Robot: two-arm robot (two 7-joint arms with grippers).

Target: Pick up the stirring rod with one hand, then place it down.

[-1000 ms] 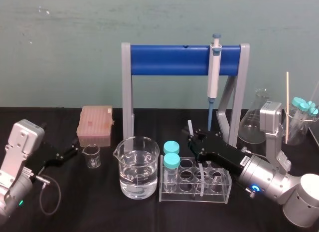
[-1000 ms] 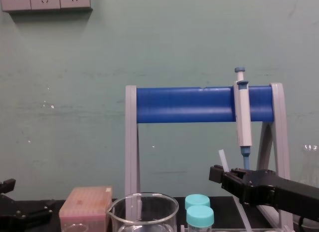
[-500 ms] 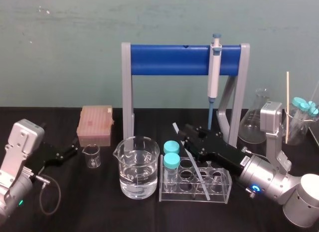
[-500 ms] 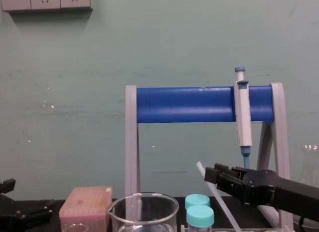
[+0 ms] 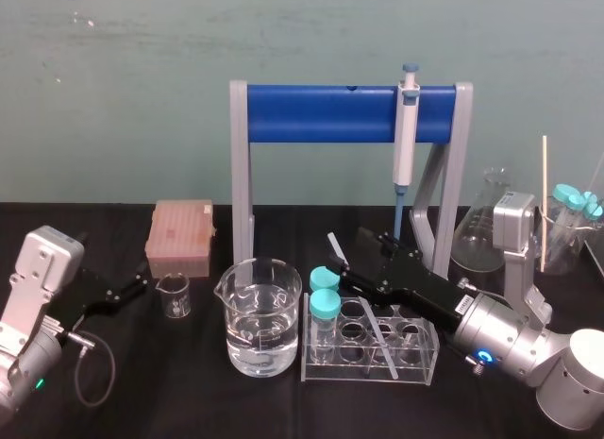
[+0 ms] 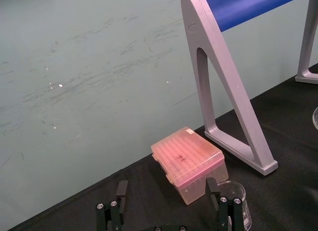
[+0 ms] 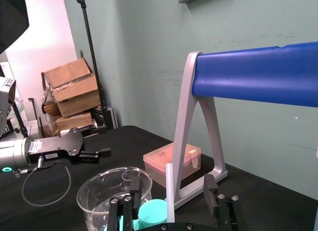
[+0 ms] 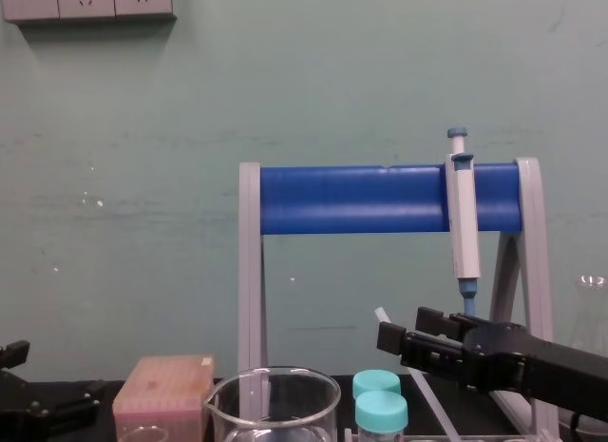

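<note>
The stirring rod (image 5: 354, 293) is a thin whitish stick standing slanted in the clear tube rack (image 5: 370, 343), its top leaning toward the vials. My right gripper (image 5: 366, 257) hovers over the rack with its jaws open around the rod's upper part. In the right wrist view the stirring rod (image 7: 169, 191) rises between the two fingers (image 7: 210, 192), nearer one of them and clear of the other. The rod's top (image 8: 381, 316) also pokes out beside the right gripper (image 8: 410, 334) in the chest view. My left gripper (image 5: 132, 288) rests open at the table's left, its fingers (image 6: 120, 192) spread wide.
A big beaker of water (image 5: 263, 316) and two teal-capped vials (image 5: 324, 295) stand just left of the rod. Behind is the blue-barred stand (image 5: 321, 113) with a pipette (image 5: 406, 137) hanging. A pink tip box (image 5: 179, 236) and small beaker (image 5: 174, 295) sit left, a flask (image 5: 483, 227) right.
The right gripper's jaws have spread apart and let the rod go. The rod has tipped from nearly upright to a slant, its top swinging left, while its lower end stays in the rack.
</note>
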